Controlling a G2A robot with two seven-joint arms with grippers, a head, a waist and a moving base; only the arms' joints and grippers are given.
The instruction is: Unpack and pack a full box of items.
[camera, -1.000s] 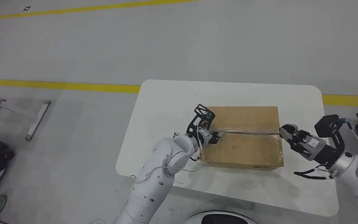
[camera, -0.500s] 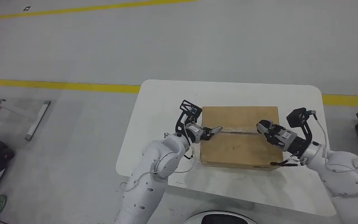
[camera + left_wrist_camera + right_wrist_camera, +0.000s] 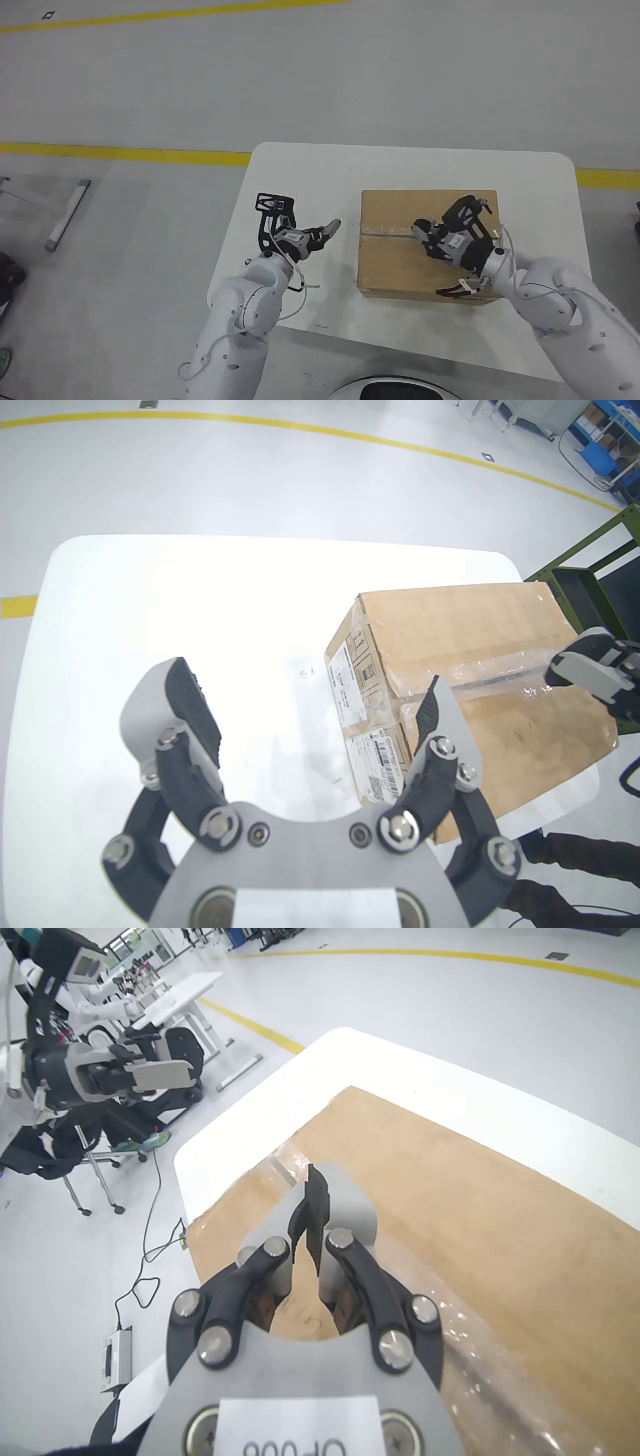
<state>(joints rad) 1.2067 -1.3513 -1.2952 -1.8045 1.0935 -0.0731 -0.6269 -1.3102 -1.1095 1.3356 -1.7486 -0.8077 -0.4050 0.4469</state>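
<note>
Cardboard box, shut, on the right half of the white bench, roughly midway between the near edge and the far one. Sealed along the top with a strip of clear tape running left to right (wrinkled and glossy in both wrist views). Carries printed labels on its left end face.

Right claw: over the middle of the box top, directly above the tape line, pointing left. Drawn closed, pads meeting at the tips, with nothing visibly pinched between them (cannot tell whether it touches the tape).

Left claw: above bare bench to the left of the box, near its left end but apart from it, pointing right toward the labelled face. Spread wide, fingers far apart, holding nothing (ribbed black pads plain to see in its own wrist view).
</note>
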